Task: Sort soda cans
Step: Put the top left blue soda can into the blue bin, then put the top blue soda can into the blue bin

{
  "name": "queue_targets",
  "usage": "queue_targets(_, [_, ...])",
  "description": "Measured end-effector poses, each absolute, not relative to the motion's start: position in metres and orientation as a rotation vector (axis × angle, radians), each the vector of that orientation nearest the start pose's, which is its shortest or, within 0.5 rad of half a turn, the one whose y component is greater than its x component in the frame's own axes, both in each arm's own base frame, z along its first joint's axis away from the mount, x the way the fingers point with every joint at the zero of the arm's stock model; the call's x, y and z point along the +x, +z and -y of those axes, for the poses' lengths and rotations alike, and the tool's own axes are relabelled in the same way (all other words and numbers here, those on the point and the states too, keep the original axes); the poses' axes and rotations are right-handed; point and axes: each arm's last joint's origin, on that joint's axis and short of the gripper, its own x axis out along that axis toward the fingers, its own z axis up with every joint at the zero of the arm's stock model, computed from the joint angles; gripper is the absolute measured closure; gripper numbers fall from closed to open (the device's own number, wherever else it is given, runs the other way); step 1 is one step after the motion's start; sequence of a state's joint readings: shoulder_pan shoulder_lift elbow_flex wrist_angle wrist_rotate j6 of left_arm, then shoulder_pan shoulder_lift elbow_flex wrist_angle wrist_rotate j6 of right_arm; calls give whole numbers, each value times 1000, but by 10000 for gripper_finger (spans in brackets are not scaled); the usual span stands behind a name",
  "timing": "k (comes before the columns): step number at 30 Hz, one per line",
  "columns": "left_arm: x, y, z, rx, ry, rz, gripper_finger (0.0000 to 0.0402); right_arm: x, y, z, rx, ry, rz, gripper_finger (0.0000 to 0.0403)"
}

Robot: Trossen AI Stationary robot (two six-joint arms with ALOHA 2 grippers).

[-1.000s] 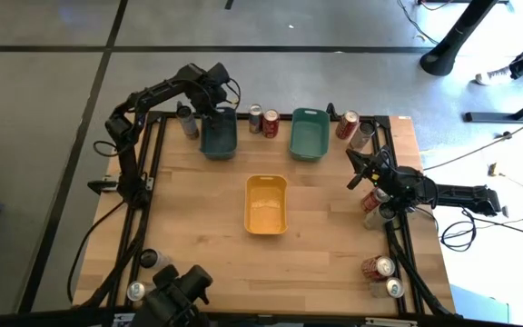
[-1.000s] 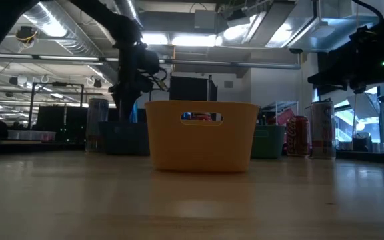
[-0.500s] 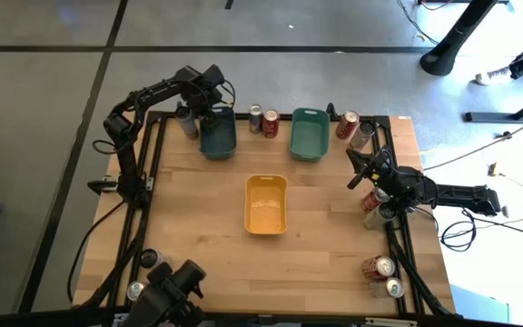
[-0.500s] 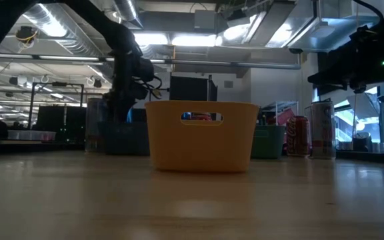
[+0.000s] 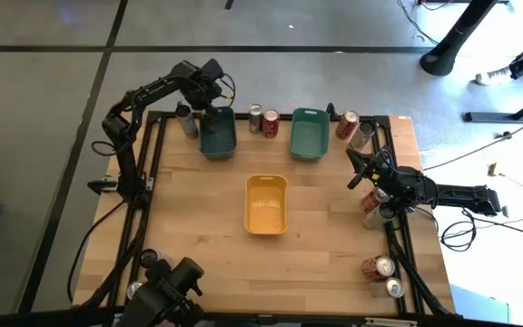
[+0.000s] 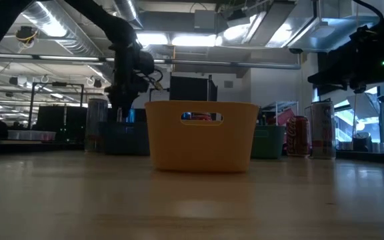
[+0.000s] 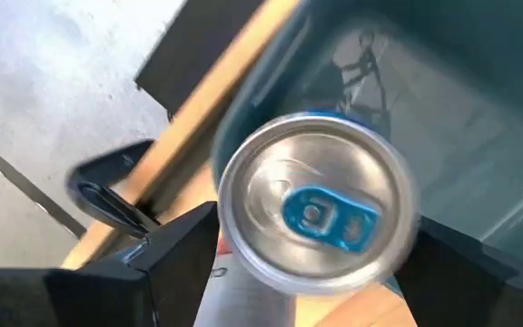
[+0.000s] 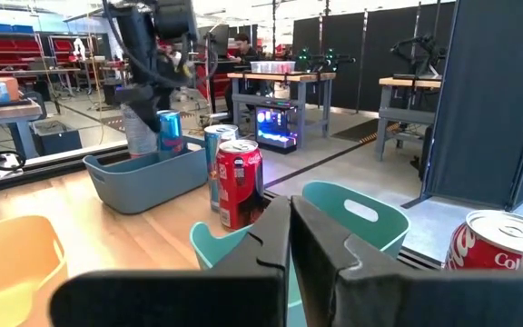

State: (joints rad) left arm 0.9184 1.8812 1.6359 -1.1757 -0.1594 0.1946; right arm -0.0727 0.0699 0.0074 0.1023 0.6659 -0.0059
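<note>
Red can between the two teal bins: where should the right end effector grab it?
Mid-wall of the red can, from above: it stands upright, another can close on one side, the lighter teal bin on the other, so probably close front to back.

The wooden counter (image 5: 325, 227) carries a yellow bin (image 5: 266, 204) at its middle and two teal bins (image 5: 308, 134) at the far edge. Soda cans (image 5: 262, 121) stand between those bins, with others at the right edge and near corners.
</note>
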Motion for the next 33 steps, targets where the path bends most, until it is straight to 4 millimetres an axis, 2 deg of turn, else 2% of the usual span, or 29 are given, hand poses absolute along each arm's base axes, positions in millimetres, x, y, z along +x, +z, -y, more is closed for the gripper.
queue_targets(9, [230,306,-300,-343,801,-1295,108,94,170,25,7,-736,38,388])
queue_targets(15, [239,327,-298,-273,793,-1227,108,94,170,25,7,-735,38,388])
queue_targets(25, [262,336,-294,-172,782,-1100,104,94,170,25,7,-735,38,388])
queue_targets(33, [275,339,-288,-157,784,-1032,41,94,170,25,7,-735,37,388])
